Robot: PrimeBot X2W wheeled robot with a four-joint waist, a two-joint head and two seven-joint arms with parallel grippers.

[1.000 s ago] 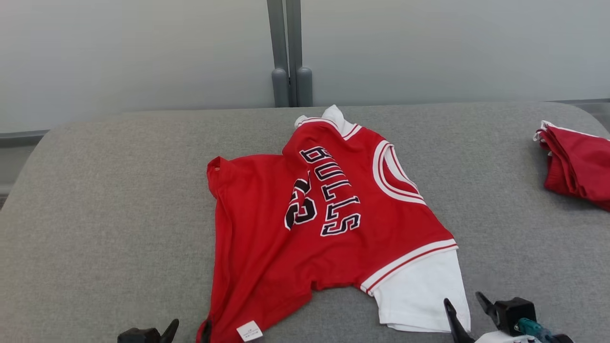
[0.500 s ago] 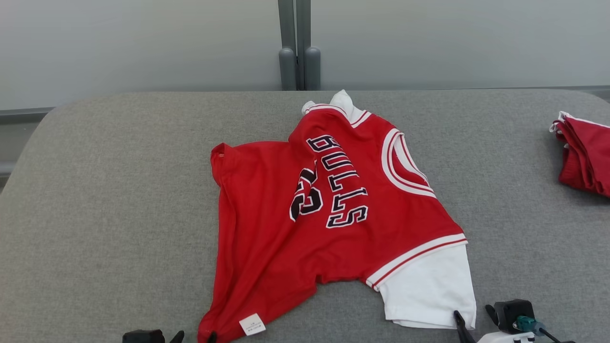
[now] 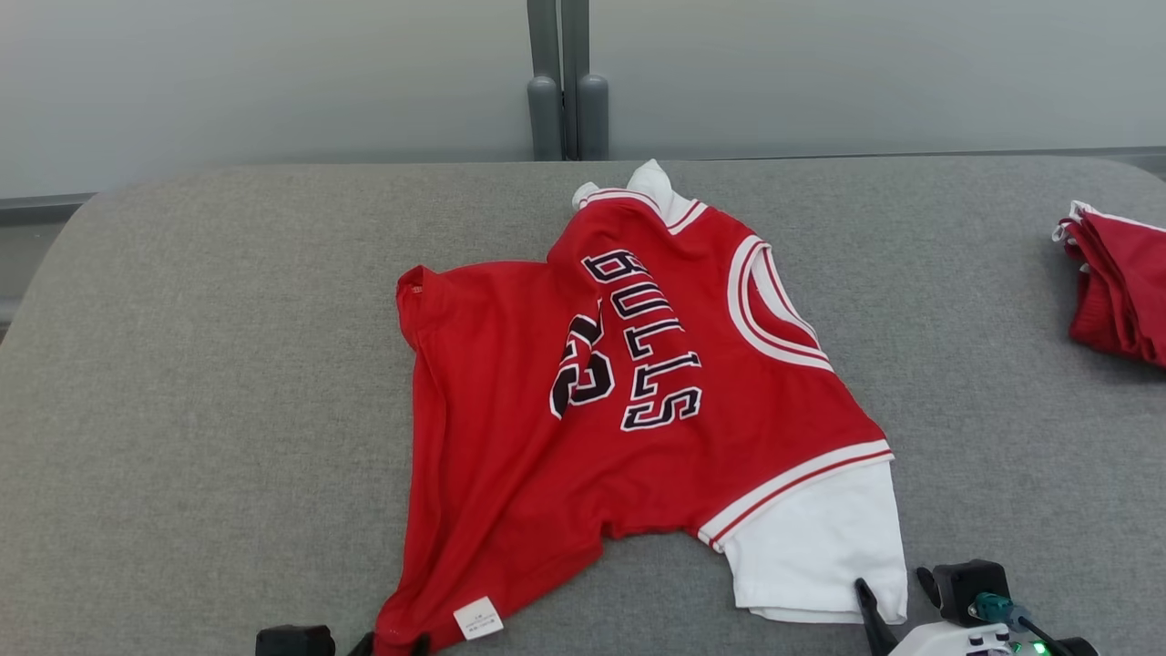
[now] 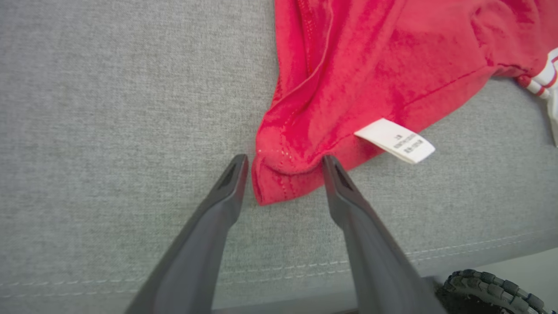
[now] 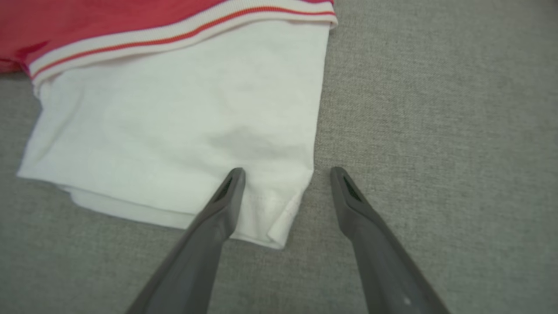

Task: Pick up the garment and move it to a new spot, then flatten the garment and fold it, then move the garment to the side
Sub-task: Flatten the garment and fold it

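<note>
The garment (image 3: 510, 383) is a red jersey with black lettering and white sleeves, lying rumpled on the grey padded surface (image 3: 182, 364). My left gripper (image 3: 392, 645) is at its near-left hem corner. In the left wrist view the gripper (image 4: 285, 163) stands open, its fingers on either side of the red corner (image 4: 279, 174), beside a white care label (image 4: 394, 140). My right gripper (image 3: 893, 583) is at the near white sleeve. In the right wrist view it (image 5: 287, 172) is open, straddling the sleeve's corner (image 5: 279, 205), with one finger (image 5: 218, 209) over the white cloth.
A second red garment (image 3: 1116, 292) lies bunched at the right edge of the surface. A grey post (image 3: 565, 91) stands behind the far edge. The surface's front seam and a black tyre (image 4: 492, 292) are just below my left gripper.
The head camera has shifted a little. My left gripper has closed in on the red hem corner and its fingers now straddle it. The right gripper stays at the sleeve.
</note>
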